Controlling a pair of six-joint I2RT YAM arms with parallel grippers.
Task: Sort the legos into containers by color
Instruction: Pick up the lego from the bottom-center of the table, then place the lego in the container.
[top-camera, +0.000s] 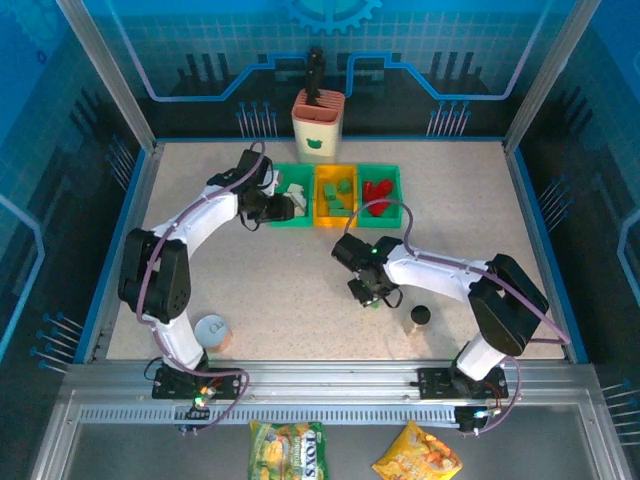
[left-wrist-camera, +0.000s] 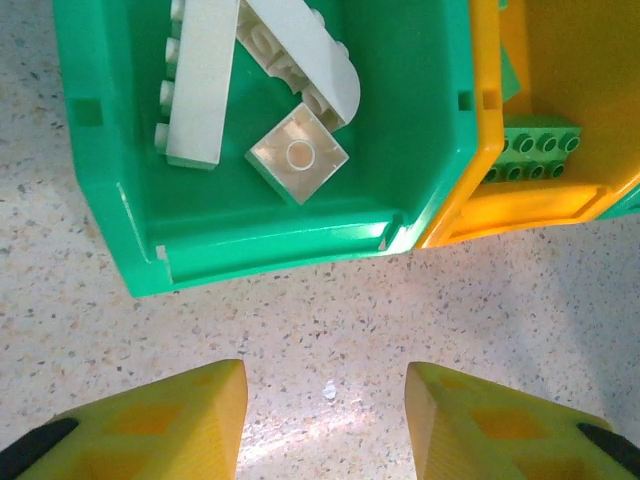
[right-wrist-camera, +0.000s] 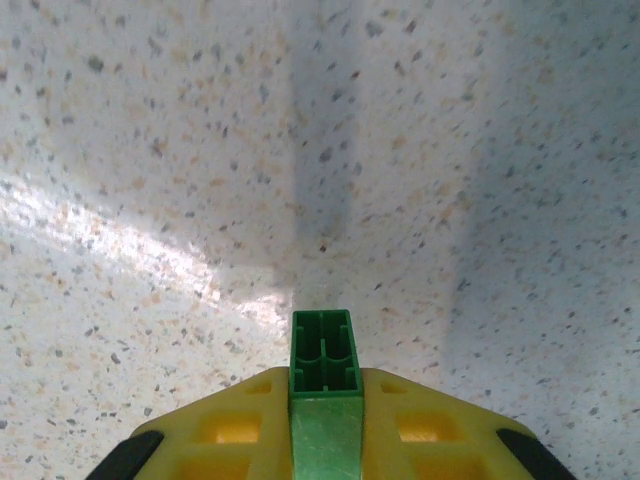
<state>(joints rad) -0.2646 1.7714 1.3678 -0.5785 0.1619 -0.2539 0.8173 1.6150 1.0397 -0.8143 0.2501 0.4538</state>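
Mid-bench, the right pincer is pressed together on a green lego over the speckled surface. Farther back, the left pincer stands spread and empty just before the left green bin, which holds white legos. Touching it, the yellow bin holds green bricks. The right green bin holds red legos.

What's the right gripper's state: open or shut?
Shut on a green lego: the right gripper clamps it from both sides, its end sticking out.
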